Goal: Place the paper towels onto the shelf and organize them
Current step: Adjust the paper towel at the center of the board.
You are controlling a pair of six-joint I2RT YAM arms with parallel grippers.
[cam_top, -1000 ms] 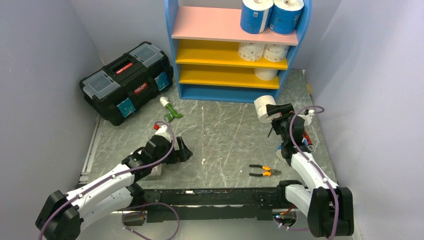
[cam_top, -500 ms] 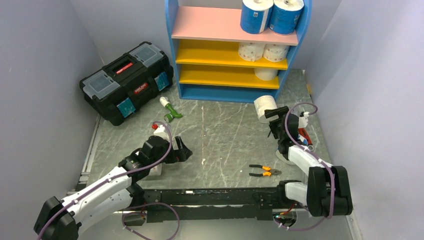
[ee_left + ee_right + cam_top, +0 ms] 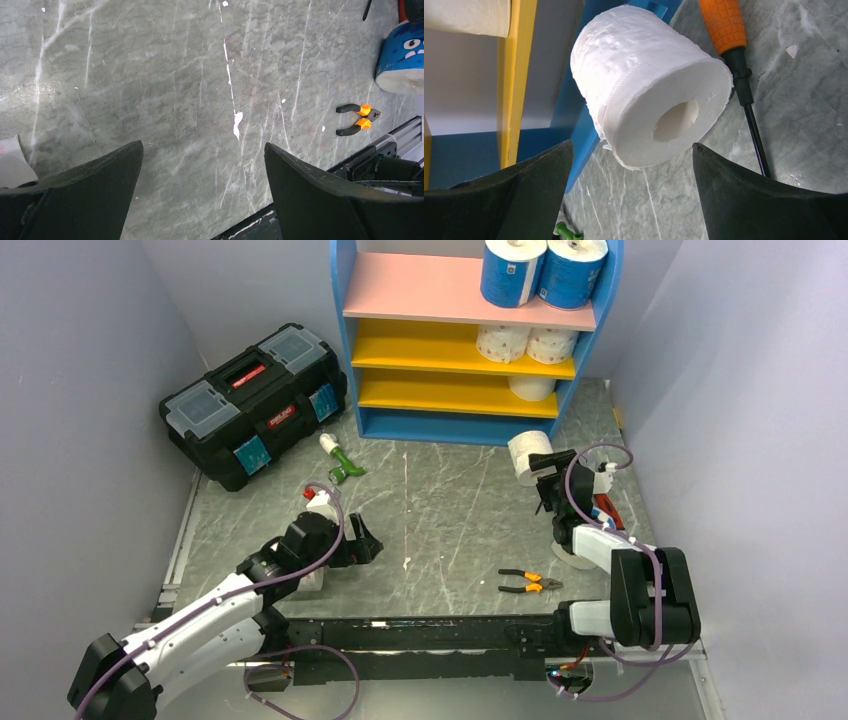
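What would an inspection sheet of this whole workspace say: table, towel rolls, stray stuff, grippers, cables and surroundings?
Surface: grey marbled table, with white scuffs.
Job's things: shelf holds two blue-wrapped rolls on the pink board, two dotted rolls on the upper yellow board, one white roll below; a loose white roll lies on the table by the shelf's right foot.
Clutter: black toolbox, green-and-white object, orange-handled pliers, orange-handled screwdriver.
Grippers: left gripper open over bare table, empty; right gripper open, facing the loose roll, not gripping it.
Cables: purple cables loop along both arms.
Surroundings: plain walls on three sides.
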